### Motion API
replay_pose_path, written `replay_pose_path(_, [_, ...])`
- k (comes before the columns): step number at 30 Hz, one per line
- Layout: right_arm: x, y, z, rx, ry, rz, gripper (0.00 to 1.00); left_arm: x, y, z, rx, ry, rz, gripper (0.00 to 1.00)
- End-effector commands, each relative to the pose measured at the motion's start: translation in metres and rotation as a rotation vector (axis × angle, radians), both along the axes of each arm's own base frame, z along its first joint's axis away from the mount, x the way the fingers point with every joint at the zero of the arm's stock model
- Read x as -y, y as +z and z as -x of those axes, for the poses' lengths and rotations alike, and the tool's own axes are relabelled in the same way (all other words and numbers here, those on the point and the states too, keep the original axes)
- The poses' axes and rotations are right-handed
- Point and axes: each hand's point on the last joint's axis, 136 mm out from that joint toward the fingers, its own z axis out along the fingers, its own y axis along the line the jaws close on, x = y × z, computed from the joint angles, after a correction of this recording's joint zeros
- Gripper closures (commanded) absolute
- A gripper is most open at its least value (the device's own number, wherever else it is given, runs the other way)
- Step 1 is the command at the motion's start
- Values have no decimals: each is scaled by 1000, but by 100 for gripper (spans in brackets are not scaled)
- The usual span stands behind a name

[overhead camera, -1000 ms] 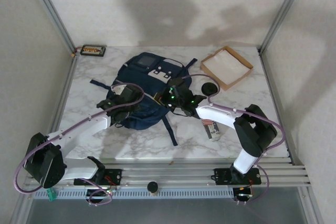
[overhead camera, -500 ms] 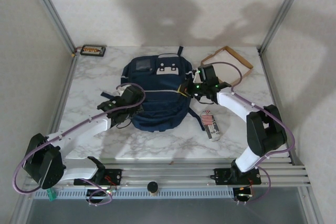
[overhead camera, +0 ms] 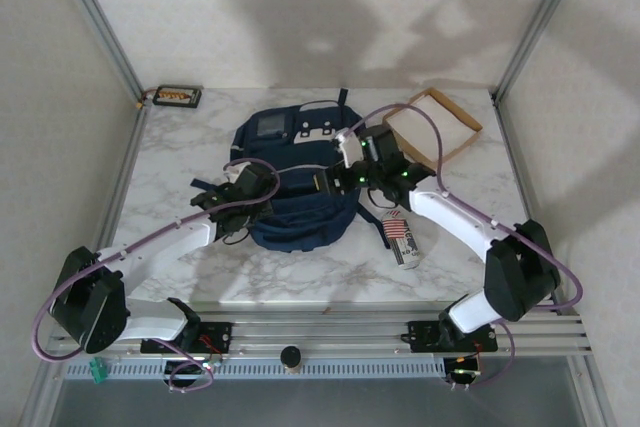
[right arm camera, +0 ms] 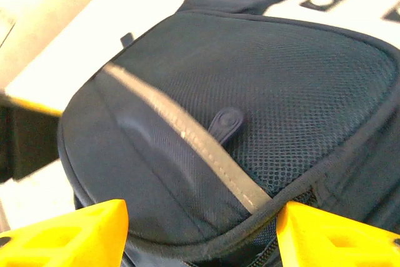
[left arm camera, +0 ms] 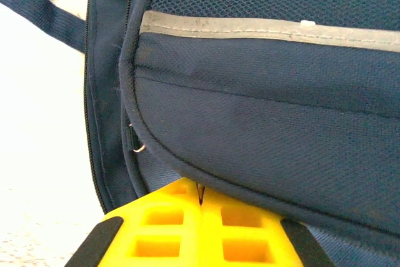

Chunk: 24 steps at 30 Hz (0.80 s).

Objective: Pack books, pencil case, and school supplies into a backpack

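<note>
1. Left gripper (overhead camera: 258,195) first: we see it pressed against the left flank of the backpack (overhead camera: 295,147), low on the marble table (overhead camera: 165,177).
2. In the left wrist view the two yellow fingers (left arm camera: 156,223) lie flush together, no gap at all. Their tips slide under the piped edge of the front pocket, so we cannot tell whether any cloth is nipped there.
3. The backpack lies flat mid-table, top end pointing away from the arms. A pale stripe (left arm camera: 250,26) crosses the pocket, and a dark strap (left arm camera: 37,17) trails off to the side.
4. Now the right gripper (overhead camera: 328,180): it hangs over the backpack's front pocket, reaching in from the right.
5. The right wrist view settles it. The gripper (right arm camera: 200,214) stands wide, one yellow finger (right arm camera: 69,232) at each lower corner, holding nothing, with the pocket bulging between them.
6. A small zip tab (right arm camera: 225,123) sits just beside the stripe.
7. Further right a white packet (overhead camera: 403,239) lies near the backpack's lower corner.
8. Far right, at the back, there's a cardboard tray (overhead camera: 462,145).
</note>
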Motion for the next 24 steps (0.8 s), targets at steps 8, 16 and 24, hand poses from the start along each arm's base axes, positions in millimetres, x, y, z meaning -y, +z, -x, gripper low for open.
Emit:
replay_pose_path(8, [-33, 28, 71, 414, 484, 149, 40, 9, 20, -11, 62, -17, 34, 100])
replay_pose_path(16, [-21, 32, 74, 489, 465, 199, 32, 7, 24, -11, 71, -14, 29, 100])
replay_pose_path(24, [-52, 21, 64, 674, 521, 213, 23, 3, 27, -12, 81, -7, 20, 100])
